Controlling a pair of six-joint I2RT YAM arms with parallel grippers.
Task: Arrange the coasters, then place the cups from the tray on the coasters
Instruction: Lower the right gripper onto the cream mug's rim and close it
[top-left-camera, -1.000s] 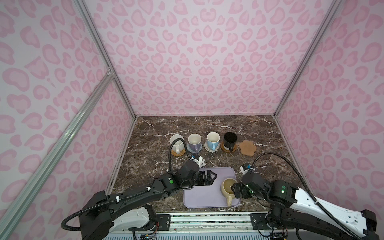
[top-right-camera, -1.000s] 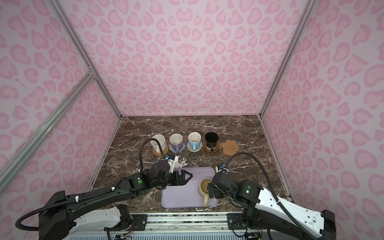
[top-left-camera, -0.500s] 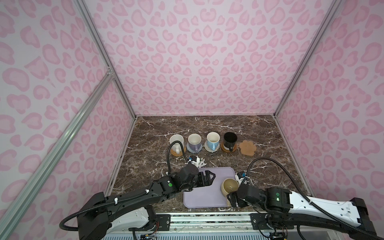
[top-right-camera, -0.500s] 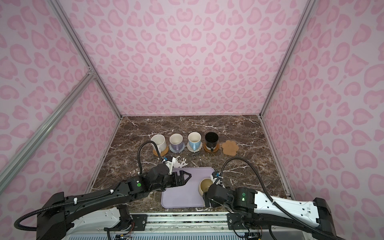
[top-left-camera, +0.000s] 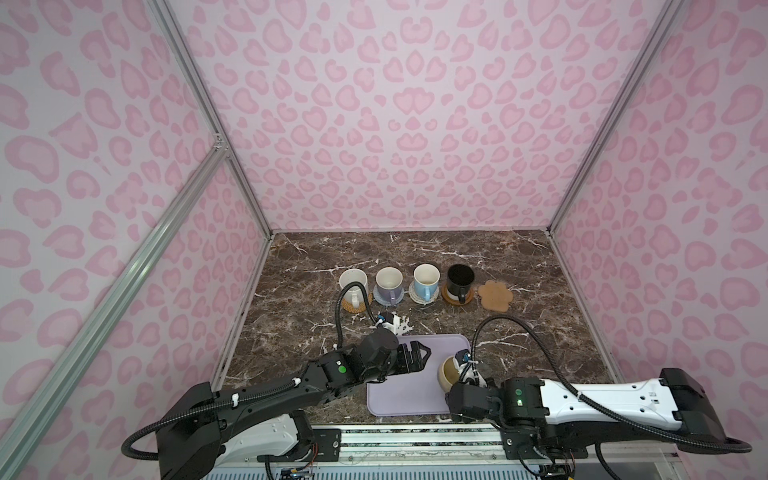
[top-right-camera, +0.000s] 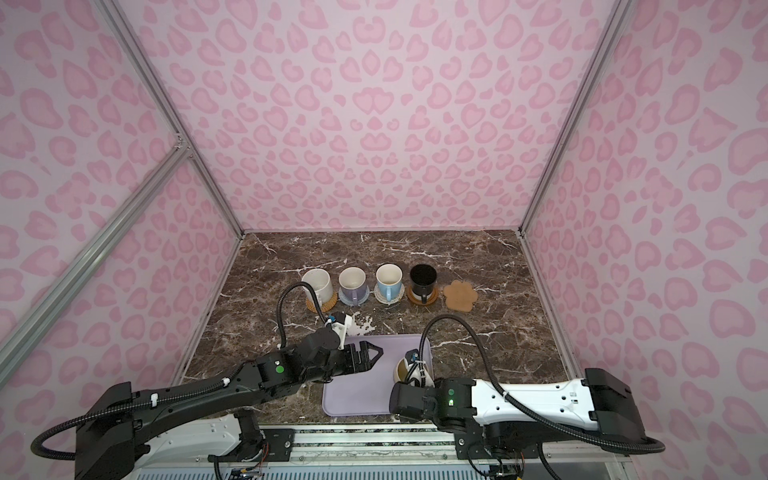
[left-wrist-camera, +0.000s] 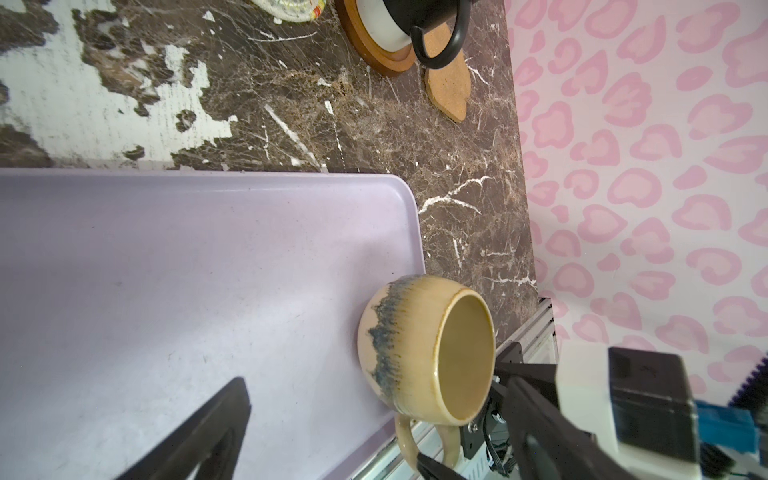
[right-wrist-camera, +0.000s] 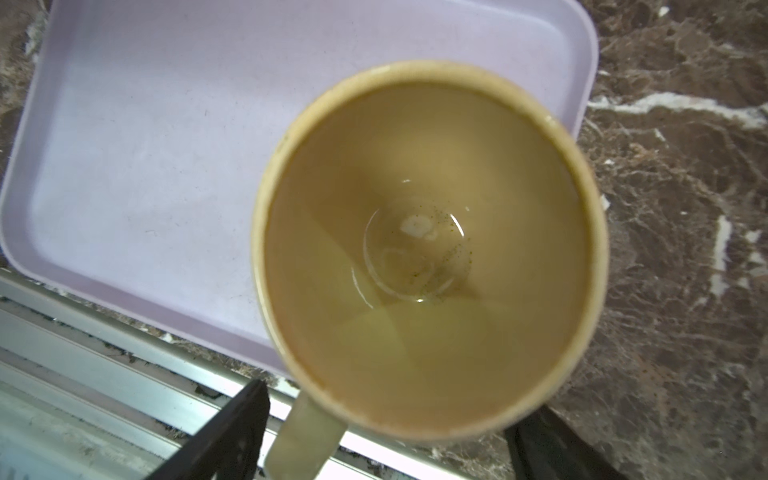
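Rounded beige-yellow mug (top-left-camera: 448, 371) mouth up at the right edge of the flat pale lavender tray (top-left-camera: 399, 395), white mug (top-left-camera: 352, 281), lavender mug (top-left-camera: 388, 283), light blue mug (top-left-camera: 426, 279) and black mug (top-left-camera: 459, 279) in a row on round coasters (top-left-camera: 358, 308), tan paw-shaped coaster (top-left-camera: 494, 295) bare just beside the black mug.

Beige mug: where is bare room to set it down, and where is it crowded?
Free: the paw coaster, right of the black mug; marble from it to the right wall; marble between that mug and the tray. Crowded: the other four coasters, each under a mug.
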